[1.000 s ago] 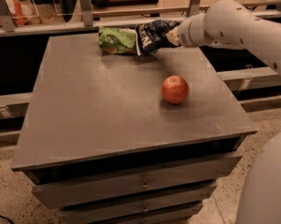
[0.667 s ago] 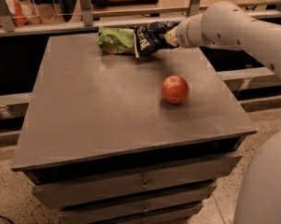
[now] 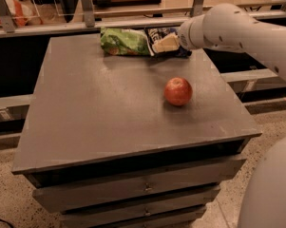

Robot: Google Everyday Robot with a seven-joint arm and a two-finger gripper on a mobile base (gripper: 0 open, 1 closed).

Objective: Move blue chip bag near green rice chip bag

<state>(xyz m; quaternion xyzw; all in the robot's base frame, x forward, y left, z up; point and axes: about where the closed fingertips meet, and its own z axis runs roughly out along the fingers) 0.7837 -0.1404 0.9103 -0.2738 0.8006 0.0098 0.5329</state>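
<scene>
The blue chip bag (image 3: 157, 34) lies at the far edge of the grey table (image 3: 109, 118), its left end touching the green rice chip bag (image 3: 124, 42). The green bag lies flat at the table's back middle. My gripper (image 3: 167, 42) comes in from the right on a white arm and is open just above the blue bag, low over the table. Part of the blue bag is hidden behind the gripper and wrist.
A red apple (image 3: 177, 91) sits on the table right of centre, in front of the gripper. A rail with metal posts (image 3: 85, 6) runs behind the table. Drawers (image 3: 142, 189) are below the tabletop. The robot's white body (image 3: 271, 189) fills the lower right.
The blue bag has come down from a tilted hold to lie flatter at the back edge beside the green bag. The arm shifted slightly. The apple and green bag stayed put.
</scene>
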